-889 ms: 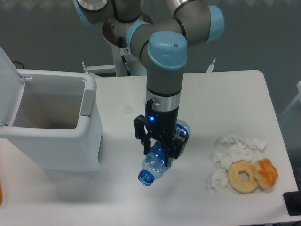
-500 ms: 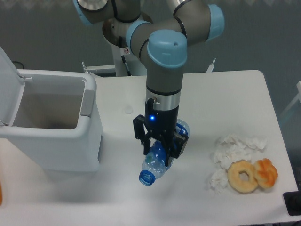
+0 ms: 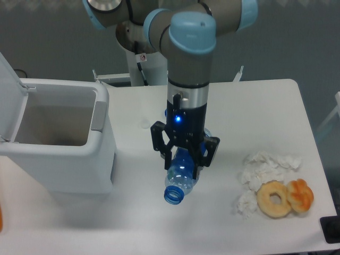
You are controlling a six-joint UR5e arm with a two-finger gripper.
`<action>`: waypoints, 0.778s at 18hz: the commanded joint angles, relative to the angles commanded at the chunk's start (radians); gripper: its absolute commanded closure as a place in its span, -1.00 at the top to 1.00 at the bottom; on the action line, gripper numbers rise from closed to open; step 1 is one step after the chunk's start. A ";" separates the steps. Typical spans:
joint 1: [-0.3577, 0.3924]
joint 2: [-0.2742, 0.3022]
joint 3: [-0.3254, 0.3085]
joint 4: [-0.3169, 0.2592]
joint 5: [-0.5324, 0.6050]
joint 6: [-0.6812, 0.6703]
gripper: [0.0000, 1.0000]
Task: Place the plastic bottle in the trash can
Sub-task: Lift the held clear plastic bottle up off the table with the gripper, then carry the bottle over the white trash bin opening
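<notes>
The plastic bottle (image 3: 179, 177) is clear and blue-tinted, tilted with its open blue neck pointing down toward the table's front. My gripper (image 3: 183, 162) is shut on the bottle's body, with a black finger on each side, and holds it above the table's middle. Its upper end is hidden behind the gripper. The trash can (image 3: 58, 159) is a large white bin at the left, its lid flipped open and its beige-grey inside showing. The gripper is right of the can, about a bottle's length from its near wall.
Crumpled white tissues (image 3: 263, 169) lie at the right. Beside them are a doughnut (image 3: 274, 198) and an orange pastry (image 3: 300, 195). A dark object (image 3: 331, 229) sits at the front right corner. The arm's base (image 3: 139, 64) stands behind the table.
The gripper has risen and shifted slightly right with the bottle in it. The wrist has also turned a little, so the bottle's neck points more toward the front.
</notes>
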 joint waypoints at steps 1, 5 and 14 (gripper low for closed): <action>0.002 0.014 -0.003 0.000 -0.020 -0.032 0.37; 0.003 0.038 -0.002 0.000 -0.087 -0.080 0.37; 0.006 0.164 -0.015 0.000 -0.322 -0.310 0.37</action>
